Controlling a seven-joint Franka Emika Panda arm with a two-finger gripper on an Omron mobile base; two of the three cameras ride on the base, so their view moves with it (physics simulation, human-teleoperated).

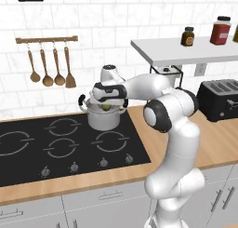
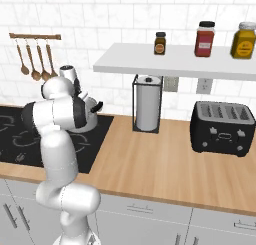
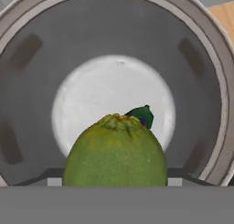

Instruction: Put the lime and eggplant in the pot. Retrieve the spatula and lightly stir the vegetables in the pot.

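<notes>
My gripper [image 1: 106,104] hangs just above the open steel pot [image 1: 104,120] on the back right burner. It is shut on the green lime [image 3: 115,153], whose underside shows under the hand in the left base view as the lime [image 1: 106,107]. In the hand view I look straight down into the pot [image 3: 27,86], with the lime over its pale bottom. A small dark green and purple tip, the eggplant [image 3: 143,116], peeks from behind the lime, and the rest of it is hidden. In the right base view the arm covers most of the pot [image 2: 91,118]. The spatula hangs on the wall rail.
The black cooktop [image 1: 60,143] spreads left of the pot. Wooden spoons and a wooden spatula [image 1: 51,66] hang on a wall rail. A paper towel holder [image 2: 147,109], a black toaster [image 2: 224,128] and a shelf with jars [image 2: 190,64] lie to the right.
</notes>
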